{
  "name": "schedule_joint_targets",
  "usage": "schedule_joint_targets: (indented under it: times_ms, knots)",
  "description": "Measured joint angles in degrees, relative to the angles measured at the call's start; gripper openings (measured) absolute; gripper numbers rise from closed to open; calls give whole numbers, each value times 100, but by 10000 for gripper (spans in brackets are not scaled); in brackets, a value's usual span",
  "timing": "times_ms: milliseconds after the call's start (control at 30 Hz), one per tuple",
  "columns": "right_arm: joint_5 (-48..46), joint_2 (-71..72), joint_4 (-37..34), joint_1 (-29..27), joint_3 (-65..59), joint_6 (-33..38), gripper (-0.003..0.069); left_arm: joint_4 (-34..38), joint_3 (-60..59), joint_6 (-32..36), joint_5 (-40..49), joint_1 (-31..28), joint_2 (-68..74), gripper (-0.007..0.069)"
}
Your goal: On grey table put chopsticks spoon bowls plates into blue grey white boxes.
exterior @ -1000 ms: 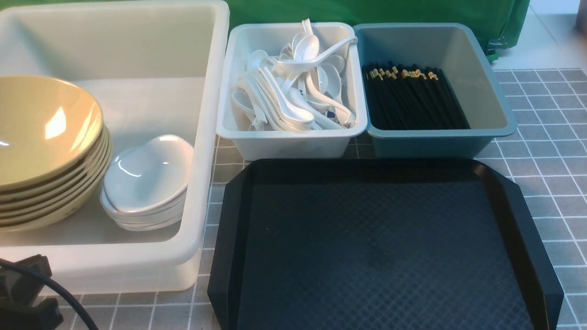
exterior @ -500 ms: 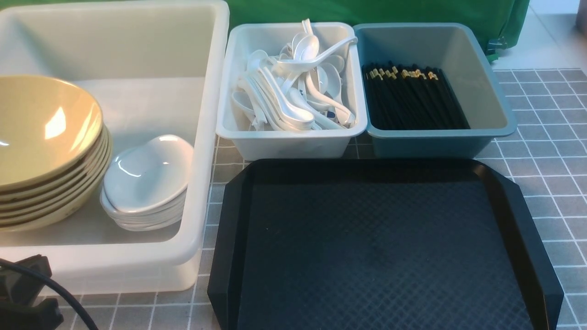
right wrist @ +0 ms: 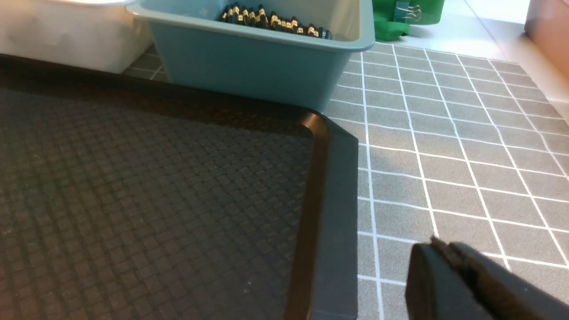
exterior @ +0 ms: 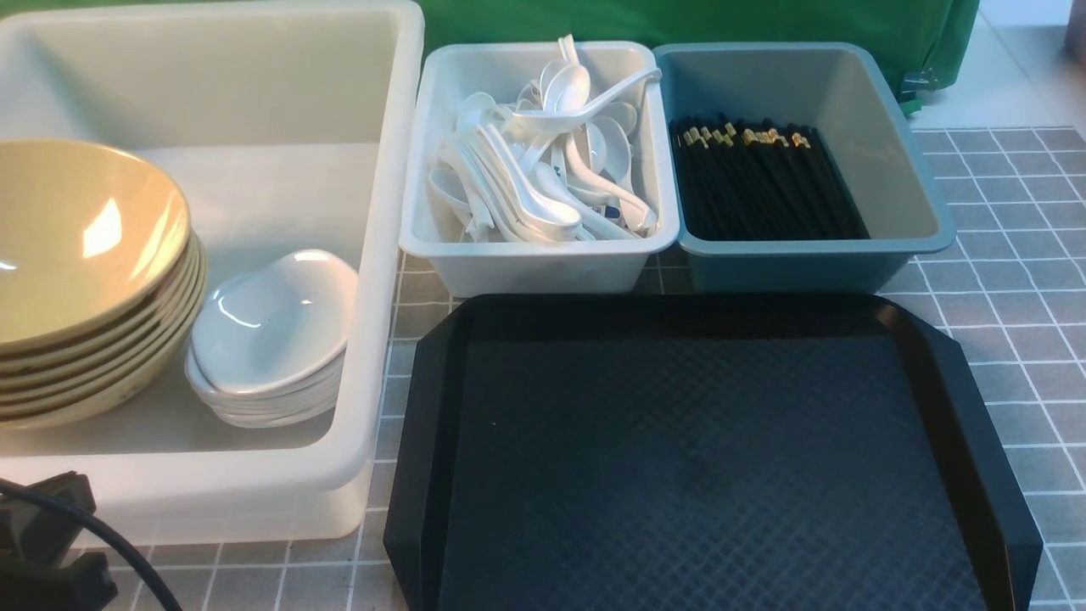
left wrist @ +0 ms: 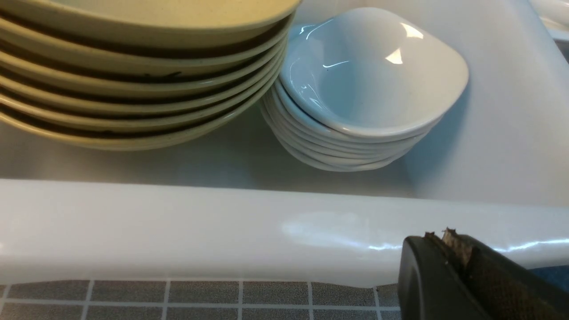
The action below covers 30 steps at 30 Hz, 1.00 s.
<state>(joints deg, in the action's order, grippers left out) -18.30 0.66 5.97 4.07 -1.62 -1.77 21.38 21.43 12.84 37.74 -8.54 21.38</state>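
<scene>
Left gripper (left wrist: 449,249) clenched beside the white tub (left wrist: 178,231); right gripper (right wrist: 444,258) clenched over the table (right wrist: 444,133), near the black tray (right wrist: 329,200).

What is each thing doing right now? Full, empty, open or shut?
big white tub: holds bowls and plates
bowls: stacked
plates: stacked beside the bowls
grey-white box: holds piled spoons
blue box: holds chopsticks
black tray: empty
left gripper: shut, empty
right gripper: shut, empty
</scene>
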Motion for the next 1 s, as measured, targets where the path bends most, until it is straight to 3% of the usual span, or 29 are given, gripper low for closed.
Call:
schedule_joint_targets:
  times_ms: [367, 600, 800, 1000]
  knots:
    - [0, 0, 0, 0, 0, 0, 60, 46, -15, 0, -18, 123, -13, -11]
    - [0, 0, 0, 0, 0, -2, 66, 50, -337, 0, -358, 715, -403, -11]
    - [0, 0, 0, 0, 0, -2, 68, 6, -814, 0, -658, 1552, -947, -11]
    - [0, 0, 0, 0, 0, -13, 76, -1152, -1189, -891, -863, 1607, -1792, -11]
